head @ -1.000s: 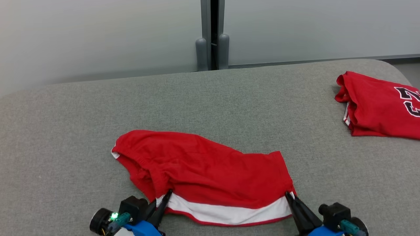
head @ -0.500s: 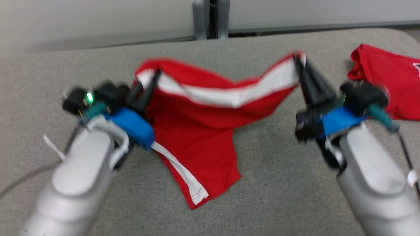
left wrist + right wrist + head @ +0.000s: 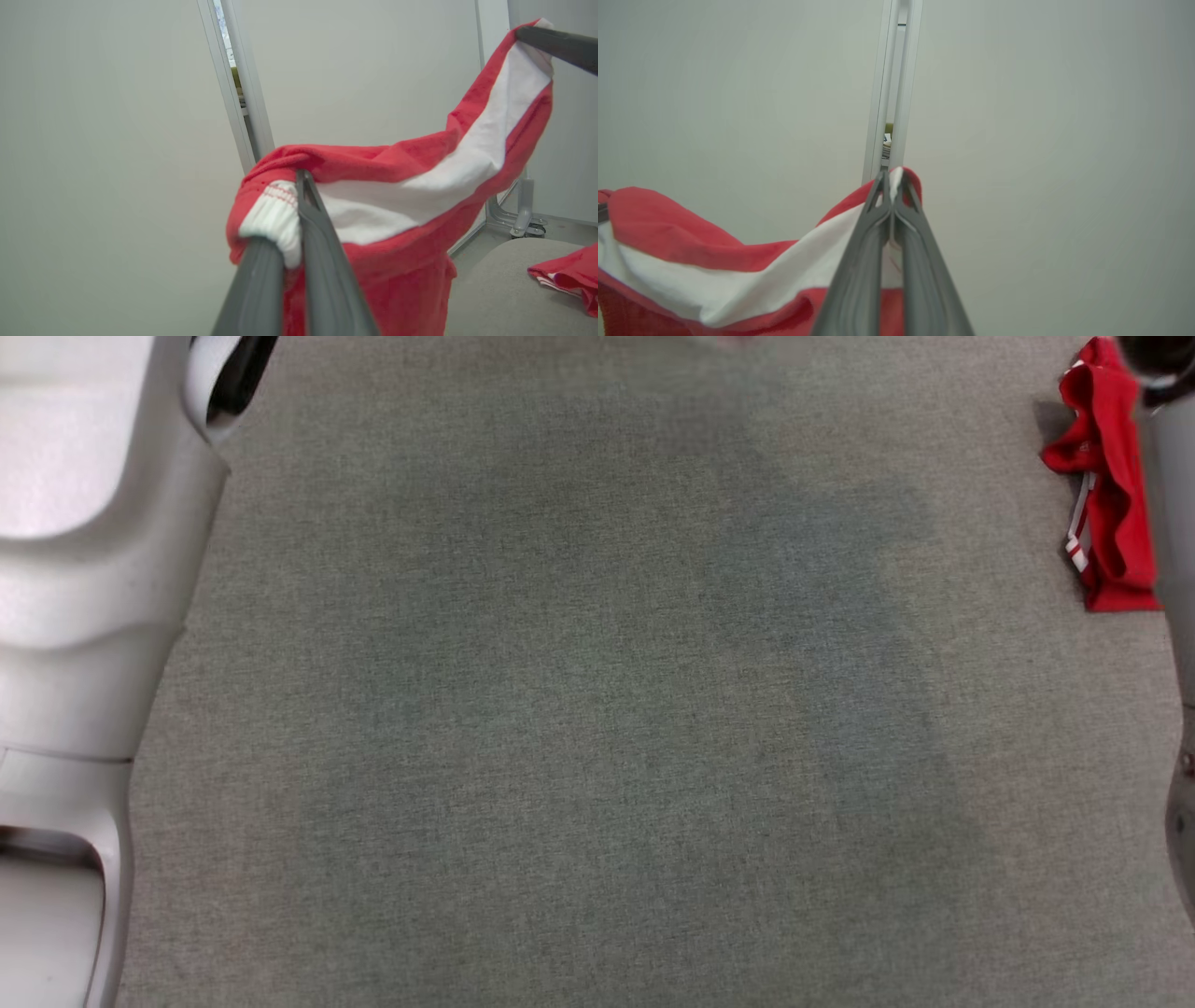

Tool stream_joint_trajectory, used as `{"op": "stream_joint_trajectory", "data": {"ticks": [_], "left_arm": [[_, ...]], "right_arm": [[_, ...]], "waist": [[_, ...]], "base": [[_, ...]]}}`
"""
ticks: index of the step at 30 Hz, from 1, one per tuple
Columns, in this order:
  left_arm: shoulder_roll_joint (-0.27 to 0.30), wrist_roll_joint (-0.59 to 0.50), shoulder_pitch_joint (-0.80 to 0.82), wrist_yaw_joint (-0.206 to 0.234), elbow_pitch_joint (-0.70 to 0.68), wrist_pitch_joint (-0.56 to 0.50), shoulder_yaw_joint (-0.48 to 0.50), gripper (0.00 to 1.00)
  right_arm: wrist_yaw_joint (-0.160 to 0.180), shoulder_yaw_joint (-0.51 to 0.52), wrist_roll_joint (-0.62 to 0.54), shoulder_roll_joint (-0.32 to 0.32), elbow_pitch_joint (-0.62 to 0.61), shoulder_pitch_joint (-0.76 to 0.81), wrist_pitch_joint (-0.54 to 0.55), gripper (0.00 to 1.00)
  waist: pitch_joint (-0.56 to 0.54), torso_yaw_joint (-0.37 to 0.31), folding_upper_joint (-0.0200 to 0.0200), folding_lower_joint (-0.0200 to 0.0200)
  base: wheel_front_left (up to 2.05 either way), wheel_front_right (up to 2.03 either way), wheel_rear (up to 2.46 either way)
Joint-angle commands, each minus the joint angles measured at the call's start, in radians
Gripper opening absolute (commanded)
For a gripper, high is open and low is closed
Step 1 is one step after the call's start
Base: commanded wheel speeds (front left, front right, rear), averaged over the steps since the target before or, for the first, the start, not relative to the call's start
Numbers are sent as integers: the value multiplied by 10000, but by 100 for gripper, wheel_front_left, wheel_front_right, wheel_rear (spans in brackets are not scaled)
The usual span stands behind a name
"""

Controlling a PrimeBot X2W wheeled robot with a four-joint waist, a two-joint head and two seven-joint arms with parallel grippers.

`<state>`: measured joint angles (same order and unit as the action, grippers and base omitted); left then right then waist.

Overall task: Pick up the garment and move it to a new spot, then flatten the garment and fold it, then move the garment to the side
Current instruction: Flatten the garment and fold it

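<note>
The left gripper (image 3: pixel 299 181) is clamped on one corner of the garment (image 3: pixel 411 186), with the white hem bunched over one finger. The right gripper (image 3: pixel 891 179) is pinched tight on the opposite corner, its tips biting only the very edge of the hem. Between them the white band sags in a loose curve and the red body hangs below, lifted off the table (image 3: pixel 579 709). A soft shadow lies across the bare grey top. The left forearm (image 3: pixel 84 569) stands at that view's left edge. Another red cloth (image 3: pixel 1106 476) lies at the far right of the table, and pale wall panels (image 3: pixel 1041 140) stand beyond.

The right-hand grip looks thin. A sharp pull apart, or a quick swing, could tear that corner free and leave the garment dangling from one side. Set down with this slack, it would likely land creased. Drifting right, it could drop onto the other cloth.
</note>
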<state>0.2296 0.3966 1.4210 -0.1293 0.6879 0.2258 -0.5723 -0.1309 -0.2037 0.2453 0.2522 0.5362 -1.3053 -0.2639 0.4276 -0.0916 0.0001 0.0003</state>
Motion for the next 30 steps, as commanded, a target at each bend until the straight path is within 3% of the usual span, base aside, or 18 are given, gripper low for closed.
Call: {"op": "stream_joint_trajectory", "data": {"ticks": [1,4,11,22,30], "left_arm": [[-40,112,81,-11,41,74,-6,0],[-42,307,73,-11,138,251,-136,0],[6,525,-1667,-11,5,404,-477,0],[-31,298,-7308,543,-2519,399,392,0],[-66,119,-10821,745,-3641,401,811,0]], "right_arm": [[4,-4,-43,25,47,-96,3,0],[4,-68,3,132,159,-95,1,0],[4,-258,138,283,-8,1759,-2,0],[4,-201,368,375,-1340,6839,-2,0],[4,181,976,43,-2371,10032,-2,0]], "waist": [[7,28,-1,-3],[-6,81,-1,-3],[-10,194,-1,-3],[-989,246,-1,-3],[-1866,223,-1,-3]], "base": [[0,0,0],[0,0,0],[0,0,0],[0,0,0],[0,0,0]]}}
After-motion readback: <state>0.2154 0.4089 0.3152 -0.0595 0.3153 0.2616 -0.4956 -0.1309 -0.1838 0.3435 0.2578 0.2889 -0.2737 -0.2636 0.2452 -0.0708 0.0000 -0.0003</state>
